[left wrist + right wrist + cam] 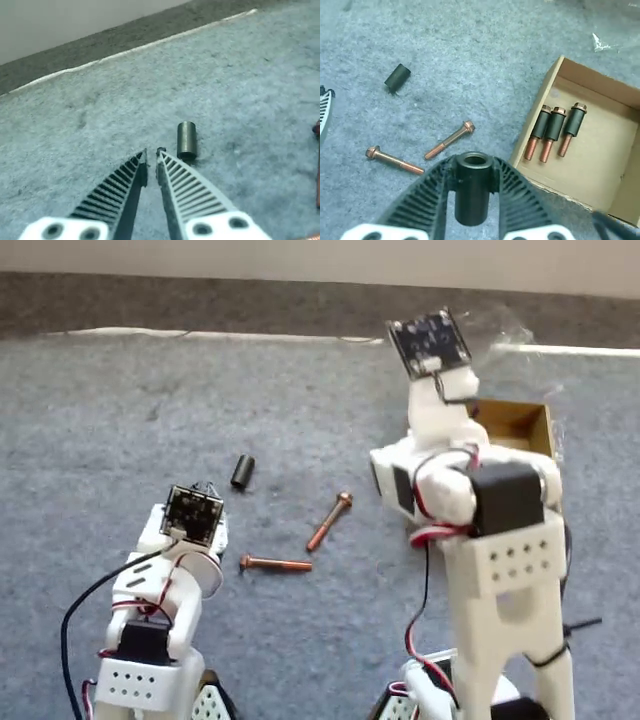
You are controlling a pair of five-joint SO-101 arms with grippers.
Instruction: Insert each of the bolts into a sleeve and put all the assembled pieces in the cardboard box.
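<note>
Right wrist view: right tool (pixel 472 168) clamps sleeve (pixel 471 200) | left tool (pixel 152 152) narrow, empty

bolts (pixel 394 160) 2 loose | lying sleeve (pixel 397 78) | gripped sleeve (pixel 471 187) | box (pixel 600 167): 3 assembled pieces (pixel 552 132)

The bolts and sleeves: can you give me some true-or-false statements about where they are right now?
The right gripper holds a black sleeve. True.
Three assembled pieces lie in the cardboard box. True.
The two bare bolts are in the box too. False: they lie on the carpet.
The left gripper grips the loose sleeve. False: it holds nothing; that sleeve lies on the carpet by its tips.
</note>
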